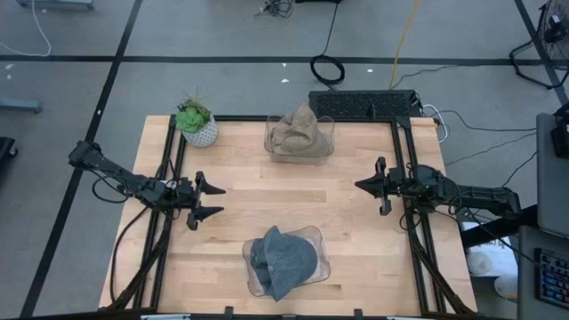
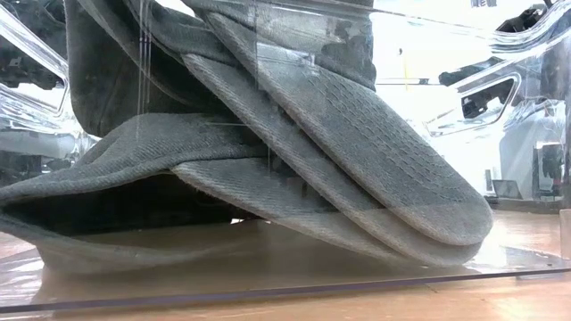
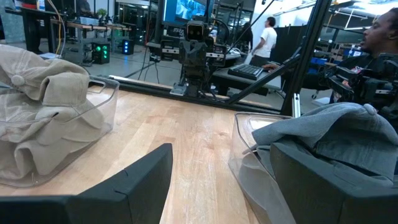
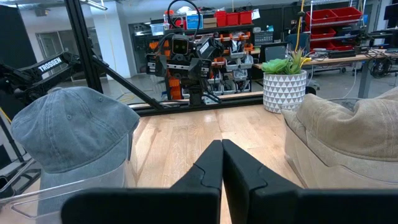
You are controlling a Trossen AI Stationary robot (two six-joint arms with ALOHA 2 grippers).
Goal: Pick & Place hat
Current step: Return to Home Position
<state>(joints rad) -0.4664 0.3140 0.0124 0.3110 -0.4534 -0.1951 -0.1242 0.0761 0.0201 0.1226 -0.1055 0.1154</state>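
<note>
A grey-blue hat [image 1: 284, 258] lies in a clear container [image 1: 313, 236] near the table's near edge. It fills the low view [image 2: 268, 160], and its brim rests on the container's floor. A beige hat [image 1: 300, 133] sits crumpled in a second clear container [image 1: 329, 129] at the far edge. My left gripper [image 1: 212, 200] is open and empty at the table's left side, level with the table; in its wrist view [image 3: 217, 162] the beige hat [image 3: 43, 112] and the grey hat [image 3: 336, 130] flank it. My right gripper [image 1: 358, 185] is shut and empty at the right side [image 4: 222, 146].
A potted plant in a white patterned pot [image 1: 197, 123] stands at the far left corner. Bare wood [image 1: 284, 191] lies between the two containers and between the grippers. A dark frame [image 1: 356, 107] runs along the table's far and side edges. People [image 3: 268, 37] are in the room beyond.
</note>
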